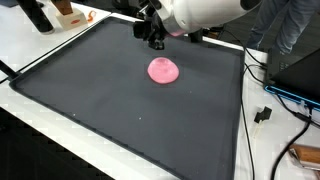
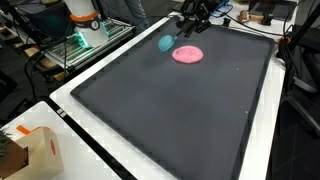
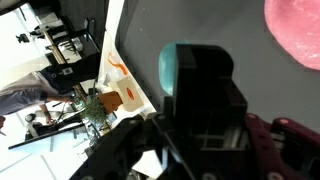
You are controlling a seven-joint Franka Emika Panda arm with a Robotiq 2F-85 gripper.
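A flat pink disc [image 1: 163, 70] [image 2: 187, 55] lies on the large black mat [image 1: 100, 110] [image 2: 180, 120]; the wrist view catches its edge [image 3: 295, 30] at the top right. My gripper [image 1: 154, 40] [image 2: 187, 30] hangs over the mat's far part, just beyond the disc. A small teal object [image 2: 165, 42] shows beside the fingers, and in the wrist view this teal object [image 3: 178, 68] sits right at the tip of the dark gripper [image 3: 205, 85]. The fingers read as one black mass, but they hold it.
The mat covers a white table [image 1: 40, 55]. A cardboard box [image 2: 30, 150] stands at its near corner. A cart with gear [image 2: 85, 35] is past the table edge. Cables [image 1: 265, 115] trail along one side, and a person [image 1: 290, 30] stands behind.
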